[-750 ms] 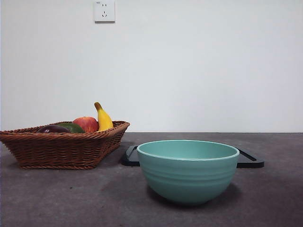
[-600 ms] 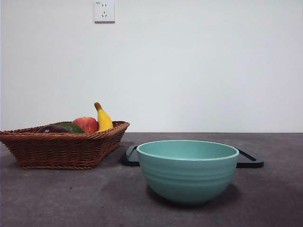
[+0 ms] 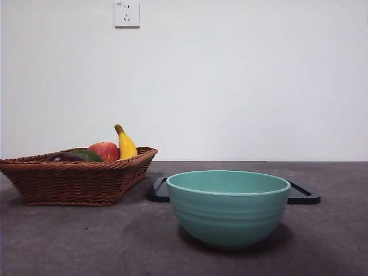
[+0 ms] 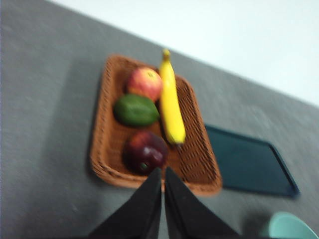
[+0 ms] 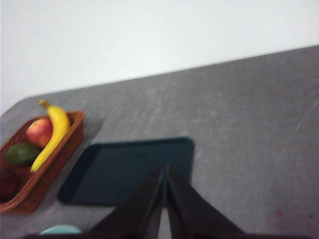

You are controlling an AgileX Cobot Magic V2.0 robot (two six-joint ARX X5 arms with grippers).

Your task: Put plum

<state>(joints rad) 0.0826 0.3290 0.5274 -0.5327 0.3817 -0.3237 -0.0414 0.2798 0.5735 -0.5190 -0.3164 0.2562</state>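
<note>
The plum is dark maroon and lies in a brown wicker basket beside a green oval fruit, a red apple and a banana. In the front view the plum shows only as a dark top above the basket's rim at the left. My left gripper is shut and empty, raised well short of the basket. My right gripper is shut and empty, raised well short of the dark tray. Neither gripper shows in the front view.
A teal bowl stands near the front at the middle of the table. The flat dark tray lies behind it, to the right of the basket. A wall socket sits high on the white wall.
</note>
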